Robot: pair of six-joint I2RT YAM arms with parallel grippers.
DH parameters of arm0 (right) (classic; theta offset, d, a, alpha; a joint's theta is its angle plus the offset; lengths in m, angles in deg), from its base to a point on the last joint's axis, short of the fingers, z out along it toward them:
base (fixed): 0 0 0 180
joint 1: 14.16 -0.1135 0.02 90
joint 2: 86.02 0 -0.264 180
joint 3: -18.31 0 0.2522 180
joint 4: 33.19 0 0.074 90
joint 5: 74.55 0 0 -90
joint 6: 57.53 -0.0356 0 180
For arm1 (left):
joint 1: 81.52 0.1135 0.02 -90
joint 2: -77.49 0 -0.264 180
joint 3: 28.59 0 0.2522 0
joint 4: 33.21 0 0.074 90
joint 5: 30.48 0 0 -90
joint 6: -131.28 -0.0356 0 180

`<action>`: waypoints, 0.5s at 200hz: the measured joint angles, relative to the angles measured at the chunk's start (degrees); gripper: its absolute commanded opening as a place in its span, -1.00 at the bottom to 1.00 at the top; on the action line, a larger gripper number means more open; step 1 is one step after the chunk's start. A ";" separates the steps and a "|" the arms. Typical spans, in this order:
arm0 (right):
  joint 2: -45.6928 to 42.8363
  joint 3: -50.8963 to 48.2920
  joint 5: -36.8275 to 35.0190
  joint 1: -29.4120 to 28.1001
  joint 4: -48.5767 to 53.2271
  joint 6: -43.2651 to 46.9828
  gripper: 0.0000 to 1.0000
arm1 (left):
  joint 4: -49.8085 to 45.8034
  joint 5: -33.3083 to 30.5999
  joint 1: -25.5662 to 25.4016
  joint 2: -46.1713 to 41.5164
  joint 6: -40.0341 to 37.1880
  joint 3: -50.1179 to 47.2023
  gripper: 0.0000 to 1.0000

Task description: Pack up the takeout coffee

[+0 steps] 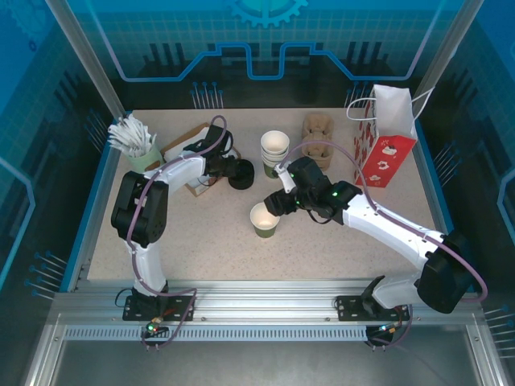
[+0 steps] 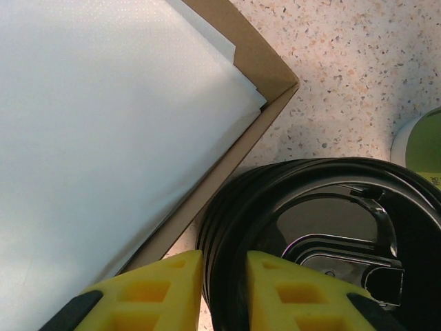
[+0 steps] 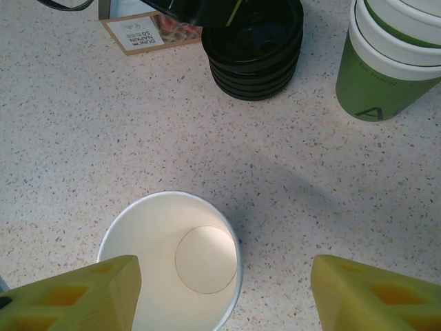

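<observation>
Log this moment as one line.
left gripper: pinching rim of black lid stack | right gripper: open at lidless cup | paper bag: upright, far right

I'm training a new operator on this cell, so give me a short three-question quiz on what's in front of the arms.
1. True or false: the cup under the right gripper wears a lid.
2. The left gripper straddles: A) a napkin box, B) the rim of the stack of black lids, C) a cup carrier.
3. Fill in: the red-and-white gift bag stands at the table's far ____ corner.
Key: 1 false; 2 B; 3 right.
</observation>
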 measured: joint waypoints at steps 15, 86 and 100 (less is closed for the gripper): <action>0.00 -0.17 -0.02 0.00 0.00 -0.02 0.35 | 0.00 0.00 0.00 0.00 0.00 0.00 -0.58; 0.02 -0.24 -0.04 0.00 0.09 -0.02 0.35 | 0.00 0.00 0.00 0.00 0.00 0.00 -0.69; 0.02 -0.24 -0.04 0.00 0.37 -0.02 0.36 | 0.02 0.00 0.00 -0.02 0.00 0.00 -0.70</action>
